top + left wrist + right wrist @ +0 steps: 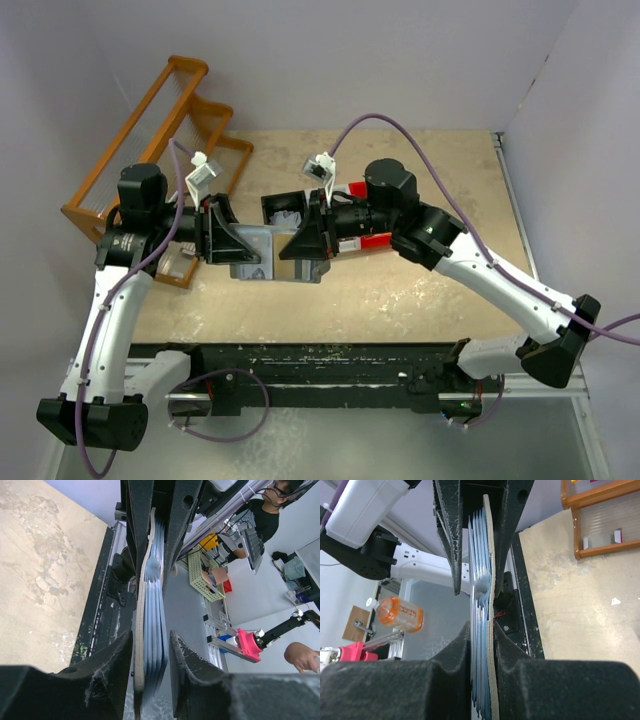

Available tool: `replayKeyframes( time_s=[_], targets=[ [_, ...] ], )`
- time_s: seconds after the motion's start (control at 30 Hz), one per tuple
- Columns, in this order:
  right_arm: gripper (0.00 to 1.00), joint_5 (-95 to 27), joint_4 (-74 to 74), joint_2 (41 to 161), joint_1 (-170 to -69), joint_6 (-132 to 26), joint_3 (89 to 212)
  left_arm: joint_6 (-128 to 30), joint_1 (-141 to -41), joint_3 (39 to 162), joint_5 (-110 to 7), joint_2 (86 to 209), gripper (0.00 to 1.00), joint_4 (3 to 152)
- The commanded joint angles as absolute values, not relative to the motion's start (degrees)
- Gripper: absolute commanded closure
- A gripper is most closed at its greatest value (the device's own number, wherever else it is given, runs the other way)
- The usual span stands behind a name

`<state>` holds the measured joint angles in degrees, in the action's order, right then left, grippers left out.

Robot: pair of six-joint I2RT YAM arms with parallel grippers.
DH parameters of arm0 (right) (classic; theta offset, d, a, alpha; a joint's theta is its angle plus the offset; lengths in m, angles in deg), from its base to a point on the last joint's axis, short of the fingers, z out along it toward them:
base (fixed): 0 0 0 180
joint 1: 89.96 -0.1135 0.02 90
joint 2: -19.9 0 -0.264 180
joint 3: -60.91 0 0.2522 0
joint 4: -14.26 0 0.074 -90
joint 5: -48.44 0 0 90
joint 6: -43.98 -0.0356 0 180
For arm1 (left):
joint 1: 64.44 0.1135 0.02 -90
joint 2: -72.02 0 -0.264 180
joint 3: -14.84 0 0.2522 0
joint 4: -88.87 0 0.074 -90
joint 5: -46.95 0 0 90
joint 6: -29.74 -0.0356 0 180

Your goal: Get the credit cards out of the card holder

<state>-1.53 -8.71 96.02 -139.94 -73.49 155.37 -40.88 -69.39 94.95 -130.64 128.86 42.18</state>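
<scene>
In the top view, both grippers meet over the middle of the table with the slate-grey card holder [255, 247] between them, lifted off the surface. My left gripper [232, 243] is opening around its left end and my right gripper [303, 243] is shut on its right end. In the left wrist view, the holder [149, 595] stands edge-on between the fingers of the left gripper [151, 642], with a tan edge and pale blue layers. In the right wrist view, the right gripper [481, 632] pinches the holder's tan edge [490, 570] together with thin pale credit cards [476, 575] stacked inside.
An orange wooden rack [150, 130] stands at the back left. A small black bin [283, 208] sits just behind the grippers, and a red item [360, 190] lies under the right arm. A black rail [330, 375] runs along the table's near edge.
</scene>
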Motion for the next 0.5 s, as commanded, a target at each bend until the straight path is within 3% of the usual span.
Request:
replayKeyframes(
  time_s=[0.0,0.2,0.47],
  targets=[
    [1.00,1.6,-1.4,93.5,-140.1,-74.2,155.4,-43.3,-69.5,96.5,-136.0,127.3,0.57,40.5],
    [1.00,1.4,-0.7,93.6,-139.9,-74.5,154.9,-53.8,-69.5,99.0,-138.9,128.4,0.55,29.1],
    [1.00,2.3,-1.0,92.5,-139.2,-73.9,153.6,-69.4,-69.4,105.0,-137.7,132.9,0.79,12.4]
  ],
)
